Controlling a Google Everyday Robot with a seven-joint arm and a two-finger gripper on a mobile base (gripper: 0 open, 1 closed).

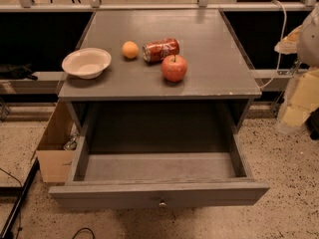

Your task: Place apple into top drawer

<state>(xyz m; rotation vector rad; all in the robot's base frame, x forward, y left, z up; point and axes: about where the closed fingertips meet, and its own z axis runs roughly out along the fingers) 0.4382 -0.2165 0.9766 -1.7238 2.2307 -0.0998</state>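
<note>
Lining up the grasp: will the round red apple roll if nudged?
Likely yes: the round red apple sits free on the flat grey tabletop, red soda can just behind. Its glossy skin may slip. The gripper is in view at the right edge.

A grey cabinet [214,59] stands on a speckled floor [289,183]. A brown cardboard box [55,166] sits by its left side. Behind, a pale metal rail [149,7] runs across, with dark space under it. A white cord [283,24] hangs on the right

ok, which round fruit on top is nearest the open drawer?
The red apple, at the front; the orange fruit sits further back. The gripper hangs at the right edge.
</note>
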